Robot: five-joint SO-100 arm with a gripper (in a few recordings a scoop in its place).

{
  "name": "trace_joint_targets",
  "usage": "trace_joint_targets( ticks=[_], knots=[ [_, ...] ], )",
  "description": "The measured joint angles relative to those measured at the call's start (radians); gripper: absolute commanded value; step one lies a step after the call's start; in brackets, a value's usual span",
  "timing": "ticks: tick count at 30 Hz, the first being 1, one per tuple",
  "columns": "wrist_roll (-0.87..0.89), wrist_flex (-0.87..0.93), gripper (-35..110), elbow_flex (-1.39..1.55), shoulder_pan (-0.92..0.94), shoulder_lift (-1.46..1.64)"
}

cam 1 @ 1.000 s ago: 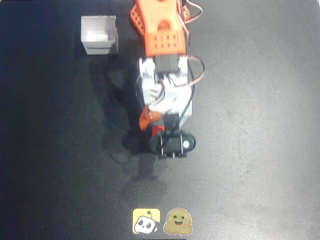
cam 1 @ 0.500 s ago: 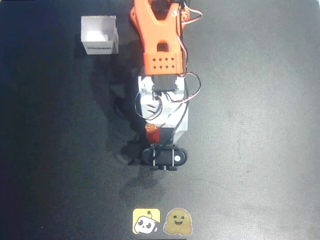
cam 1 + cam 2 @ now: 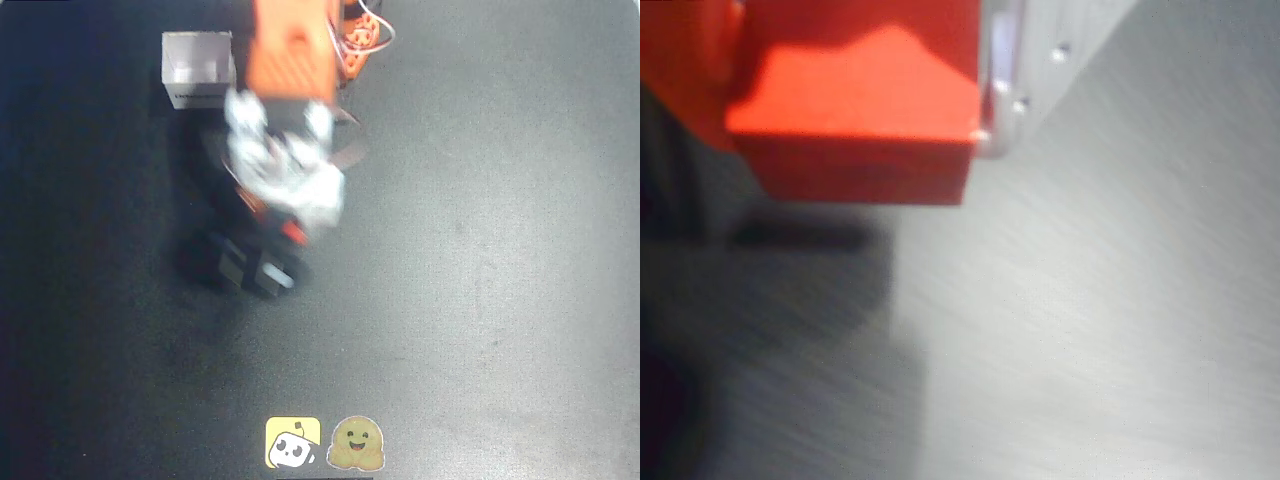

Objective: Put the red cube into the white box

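Well to the lower right of the small white cardboard box [image 3: 198, 68], the fingers [image 3: 270, 222] hang over the dark worktop [image 3: 480, 250], clamped on the small, solid bright-red cube [image 3: 855, 110]. It appears light and rigid, its plain flat faces best pinched squarely.
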Motion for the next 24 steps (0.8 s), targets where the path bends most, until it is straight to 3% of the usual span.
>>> trace_joint_targets(
  ticks=[11, 17, 21, 24],
  knots=[
    [-0.124, 0.462, 0, 0.009, 0.588, 0.426],
    [-0.367, 0.505, 0, 0.052, 0.954, 0.466],
    [-0.416, 0.505, 1, 0.069, 1.057, 0.476],
    [-0.434, 0.503, 15, 0.072, 1.071, 0.482]
  ],
)
